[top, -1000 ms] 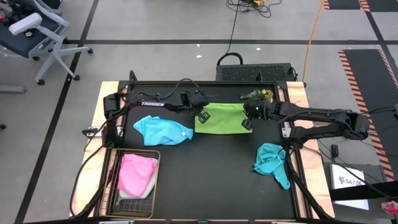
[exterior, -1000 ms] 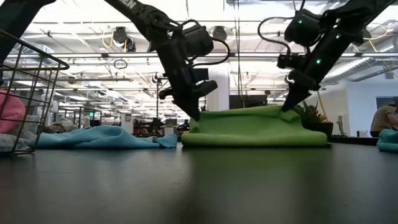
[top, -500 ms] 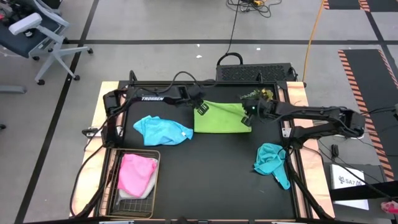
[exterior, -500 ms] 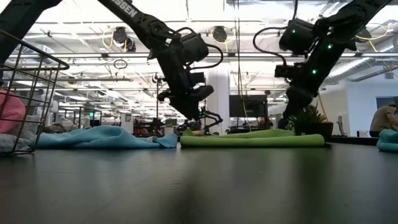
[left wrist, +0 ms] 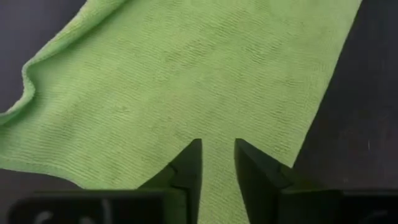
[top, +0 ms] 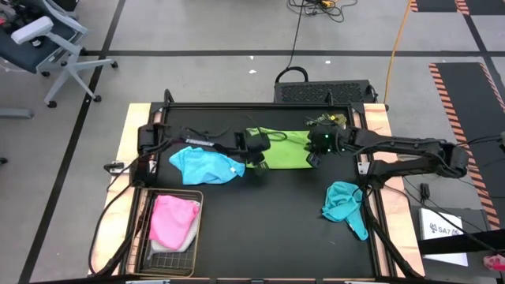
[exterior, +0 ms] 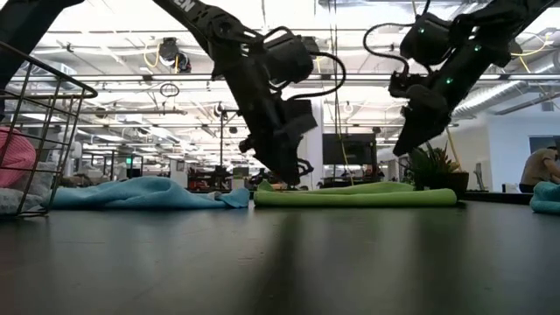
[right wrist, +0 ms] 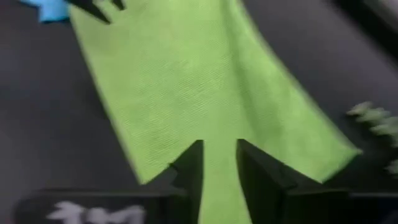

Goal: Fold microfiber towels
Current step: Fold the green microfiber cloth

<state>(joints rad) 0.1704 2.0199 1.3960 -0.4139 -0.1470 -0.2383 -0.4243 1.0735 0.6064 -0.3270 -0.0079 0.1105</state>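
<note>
The lime green towel point(top: 286, 150) lies flat and folded at the table's far middle, shown as a low strip in the low view point(exterior: 359, 194). My left gripper point(top: 257, 164) is open by a narrow gap and low over the towel's left near corner point(left wrist: 186, 74). My right gripper point(top: 312, 158), also open by a narrow gap, hangs clear above the towel's right part point(exterior: 404, 150), with green cloth ahead of it point(right wrist: 186, 74). A light blue towel point(top: 205, 166) lies crumpled at the left. A teal towel point(top: 345, 203) lies at the right. My left gripper slants down from the table's left, its fingertips point(exterior: 293, 181) level with the top of the green towel's left end. I cannot tell whether they touch the cloth. My right gripper touches nothing.
A wire mesh basket point(top: 195, 237) at the near left corner holds a pink towel point(top: 172, 221). A small potted plant point(top: 327, 121) stands at the far edge, just behind my right gripper. The table's near middle is bare black surface.
Both grippers have let go of the green towel's edge, which they held raised a second ago. That edge has dropped and the towel lies flat. My left gripper drew back toward the far edge, then came down toward the near edge over the towel's left corner.
</note>
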